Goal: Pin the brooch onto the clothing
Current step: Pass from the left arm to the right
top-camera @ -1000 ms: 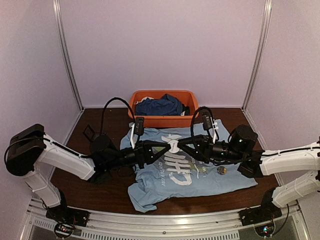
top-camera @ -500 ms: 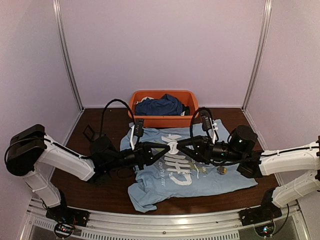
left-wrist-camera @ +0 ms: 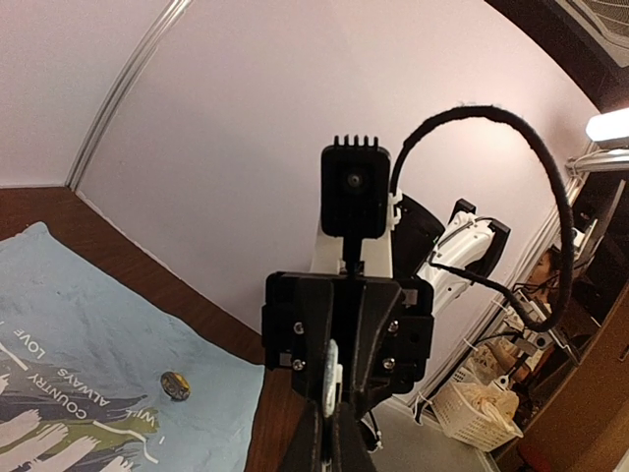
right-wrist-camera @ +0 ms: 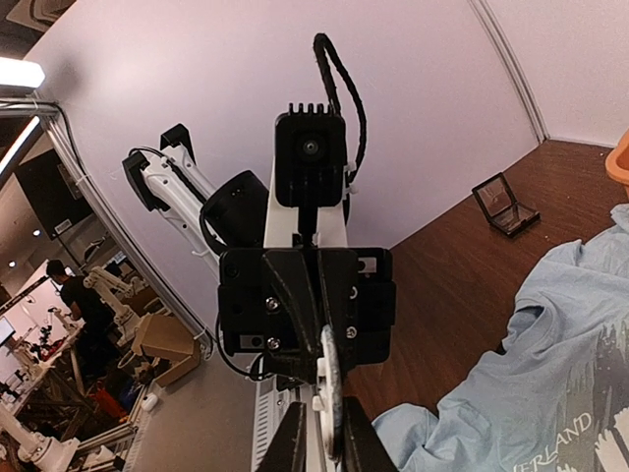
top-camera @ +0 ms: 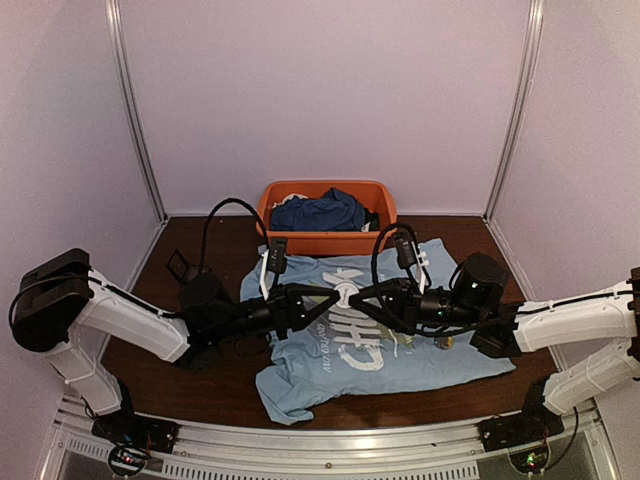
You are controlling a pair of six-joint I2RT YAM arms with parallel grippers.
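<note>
The brooch, a silvery-white disc, hangs edge-on above the chest print of the light blue clothing, where both arms meet. My left gripper is shut on it from the left. My right gripper is closing on its other edge. In the left wrist view the brooch stands between my left gripper and the facing right gripper. In the right wrist view the brooch sits in my right gripper. A small dull-gold disc lies on the clothing.
An orange bin holding a dark blue garment stands behind the shirt. A small black square case lies open on the brown table at the left, and shows as the case in the right wrist view. White walls close in three sides.
My right arm has slid left toward the left gripper, and its fingers have narrowed onto the disc. The left arm has stayed put with its grip unchanged.
</note>
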